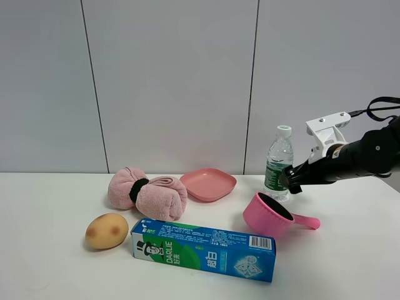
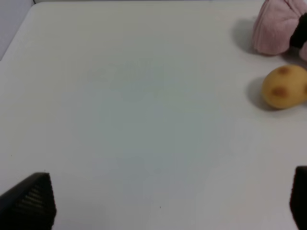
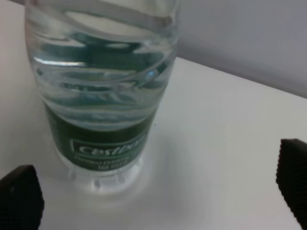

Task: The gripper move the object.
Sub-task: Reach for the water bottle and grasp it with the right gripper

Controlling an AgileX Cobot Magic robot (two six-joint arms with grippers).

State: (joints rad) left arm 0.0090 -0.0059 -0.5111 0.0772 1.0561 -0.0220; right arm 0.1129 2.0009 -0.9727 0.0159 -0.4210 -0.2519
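The object, a clear water bottle (image 1: 279, 159) with a white cap and green label, stands upright at the back right of the white table. My right gripper (image 1: 290, 178) reaches in from the right and hovers just beside the bottle's lower half. In the right wrist view the bottle (image 3: 103, 96) fills the frame just ahead of the right gripper (image 3: 156, 191), whose two black fingertips (image 3: 19, 201) stand wide apart, open, with nothing between them. The left gripper (image 2: 163, 201) is open over bare table and does not show in the exterior high view.
A pink handled cup (image 1: 270, 214) sits directly in front of the bottle. A pink plate (image 1: 208, 184) lies to its left, then a rolled pink towel (image 1: 147, 193), a potato (image 1: 107, 230) and a long toothpaste box (image 1: 203, 249) near the front. The wall stands close behind.
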